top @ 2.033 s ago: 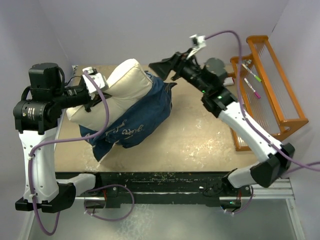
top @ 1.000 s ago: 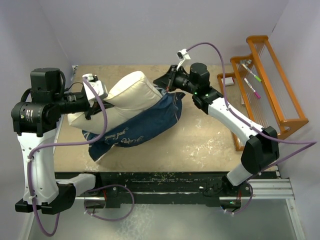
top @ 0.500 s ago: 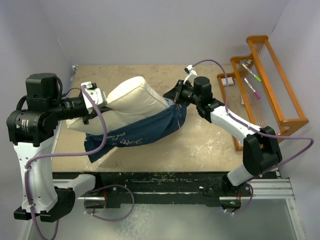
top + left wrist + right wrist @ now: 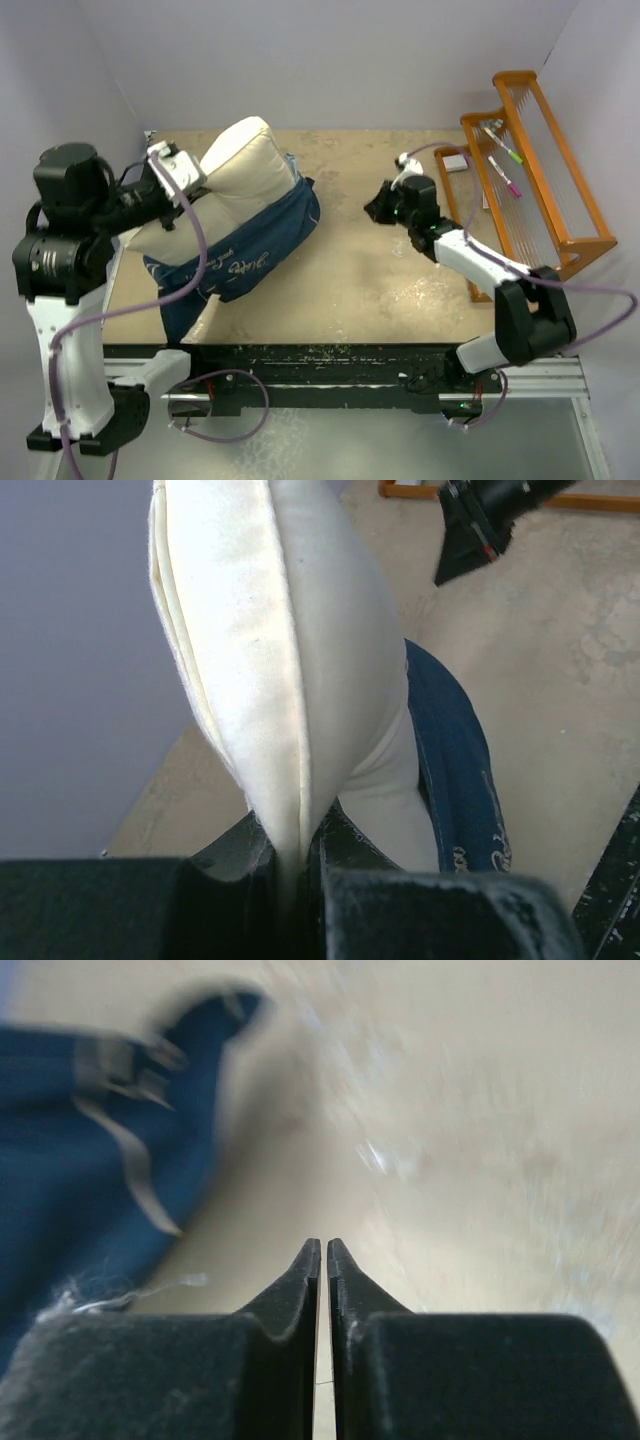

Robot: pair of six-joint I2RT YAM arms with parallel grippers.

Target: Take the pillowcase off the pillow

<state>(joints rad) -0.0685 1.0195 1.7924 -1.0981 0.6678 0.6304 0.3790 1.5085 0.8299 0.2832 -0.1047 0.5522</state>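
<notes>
Left jaws clamp the pillow [image 4: 300, 680] by its seam, lifting it; the pillowcase [image 4: 250, 245] still sheathes its lower half, sagging to the table [image 4: 400, 290]. Beyond, right jaws have lost the fabric and are shut empty: a regrasp looks likely.

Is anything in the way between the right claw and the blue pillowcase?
Nothing visible. The right gripper, shut and empty, is apart from the pillowcase, with only bare table between them. The left gripper pinches the pillow by its seam.
</notes>
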